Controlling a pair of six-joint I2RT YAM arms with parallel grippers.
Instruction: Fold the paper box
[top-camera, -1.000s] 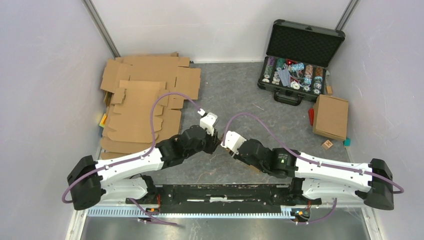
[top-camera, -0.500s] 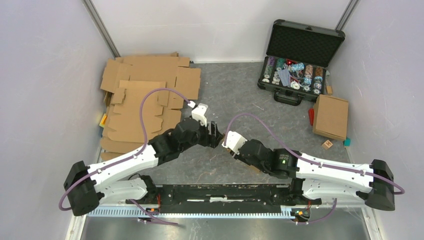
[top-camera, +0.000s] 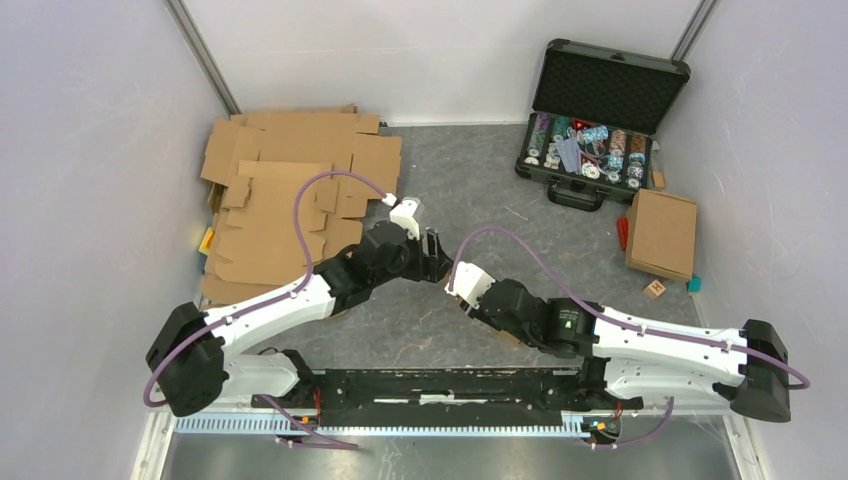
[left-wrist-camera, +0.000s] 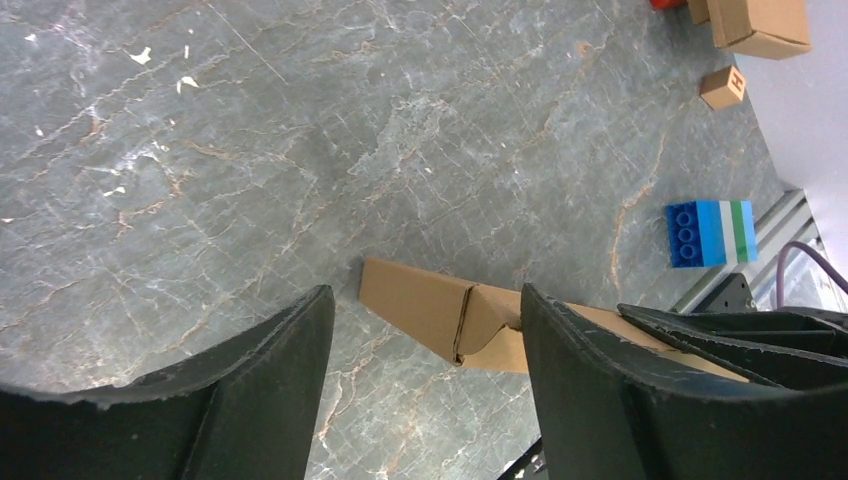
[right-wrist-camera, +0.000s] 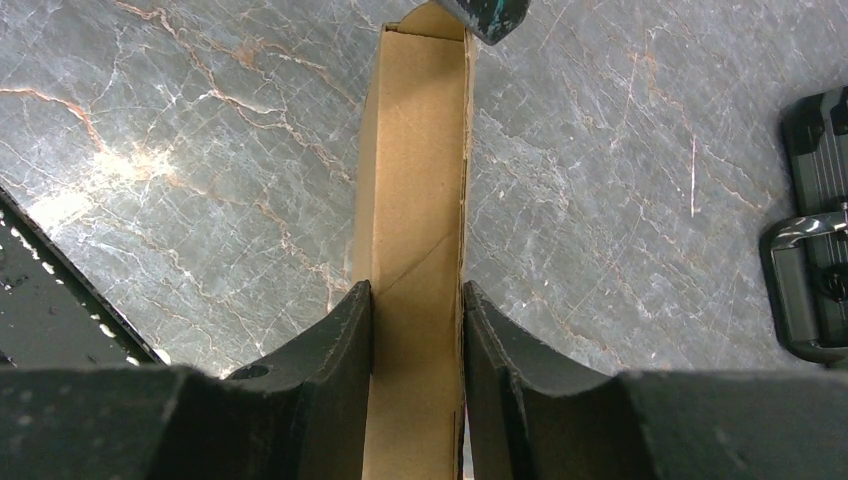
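Grey marble tabletop (top-camera: 470, 180) with a stack of flat brown cardboard blanks (top-camera: 290, 190) at its far left. Near the middle, a long, narrow brown cardboard box (right-wrist-camera: 415, 150) is pinched by the right gripper (right-wrist-camera: 415, 300); the left gripper (left-wrist-camera: 424, 300) hovers at its end, spread wide, holding nothing. Folding seems well along: the walls stand, and end flaps remain to close

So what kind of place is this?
Probably a robot test cell: left arm and right arm bolted to a grey table, white walls boxing it in, plus practice props like the cardboard stack and chip case.
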